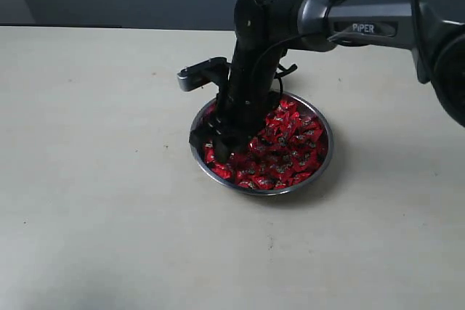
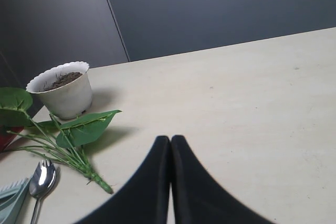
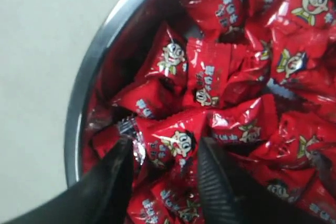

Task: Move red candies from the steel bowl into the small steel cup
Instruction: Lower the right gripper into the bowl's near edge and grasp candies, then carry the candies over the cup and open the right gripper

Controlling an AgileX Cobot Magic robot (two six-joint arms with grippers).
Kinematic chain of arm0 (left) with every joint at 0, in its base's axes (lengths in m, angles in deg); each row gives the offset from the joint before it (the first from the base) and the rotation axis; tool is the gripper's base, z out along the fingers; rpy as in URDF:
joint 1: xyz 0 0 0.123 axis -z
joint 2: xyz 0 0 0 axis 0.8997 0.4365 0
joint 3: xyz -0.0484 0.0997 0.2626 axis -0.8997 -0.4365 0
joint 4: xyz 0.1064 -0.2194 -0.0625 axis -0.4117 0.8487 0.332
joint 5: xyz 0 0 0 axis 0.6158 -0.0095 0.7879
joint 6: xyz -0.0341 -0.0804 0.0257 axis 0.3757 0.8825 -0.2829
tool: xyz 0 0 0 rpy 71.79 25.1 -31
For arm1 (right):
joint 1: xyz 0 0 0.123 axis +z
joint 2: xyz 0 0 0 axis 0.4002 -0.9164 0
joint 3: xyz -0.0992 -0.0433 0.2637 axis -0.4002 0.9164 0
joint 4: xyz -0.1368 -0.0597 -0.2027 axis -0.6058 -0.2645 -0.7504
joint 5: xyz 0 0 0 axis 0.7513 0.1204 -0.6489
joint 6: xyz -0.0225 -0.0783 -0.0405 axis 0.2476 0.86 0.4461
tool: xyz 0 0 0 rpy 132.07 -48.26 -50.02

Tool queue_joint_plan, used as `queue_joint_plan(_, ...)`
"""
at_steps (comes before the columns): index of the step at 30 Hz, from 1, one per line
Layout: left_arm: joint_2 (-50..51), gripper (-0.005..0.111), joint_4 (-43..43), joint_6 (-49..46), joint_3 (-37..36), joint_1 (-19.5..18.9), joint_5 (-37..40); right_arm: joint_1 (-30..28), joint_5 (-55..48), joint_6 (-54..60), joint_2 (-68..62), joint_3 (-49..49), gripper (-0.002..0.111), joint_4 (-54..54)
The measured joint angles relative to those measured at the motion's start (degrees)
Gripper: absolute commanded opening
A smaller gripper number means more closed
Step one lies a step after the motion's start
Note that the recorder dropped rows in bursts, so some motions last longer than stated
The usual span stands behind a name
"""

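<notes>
The right arm [image 1: 378, 27] reaches in level from the right side, and its wrist [image 1: 261, 19] bends sharply so that the last link points steeply down. The right gripper [image 3: 163, 182] hangs tips-down with its two dark fingers [image 3: 113, 182] standing apart, sunk among the red candies [image 3: 173, 145]; one wrapper lies between them, but whether they press on it cannot be told. The left gripper [image 2: 170, 140] is held well above the table and roughly level, its black fingers [image 2: 149, 182] pressed together along their length, with nothing between them.
</notes>
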Motion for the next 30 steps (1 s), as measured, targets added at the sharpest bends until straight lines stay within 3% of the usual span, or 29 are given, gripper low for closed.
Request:
queue_joint_plan(1, 0.0, 0.0, 0.0, 0.0, 0.0, 0.0, 0.0, 0.0, -0.4, 0.0, -0.46, 0.0, 0.026, -0.13)
queue_joint_plan(2, 0.0, 0.0, 0.0, 0.0, 0.0, 0.0, 0.0, 0.0, -0.76, 0.0, -0.72, 0.0, 0.005, -0.13)
queue_joint_plan(3, 0.0, 0.0, 0.0, 0.0, 0.0, 0.0, 0.0, 0.0, -0.85, -0.29, -1.08, 0.0, 0.0, -0.77)
queue_joint_plan(15, 0.0, 0.0, 0.0, 0.0, 0.0, 0.0, 0.0, -0.4, 4.11, -3.89, 7.93, -0.2, 0.0, -9.3)
queue_joint_plan(30, 0.0, 0.0, 0.0, 0.0, 0.0, 0.0, 0.0, -12.99, 9.59, -10.33, -4.18, -21.63, 0.0, -2.9)
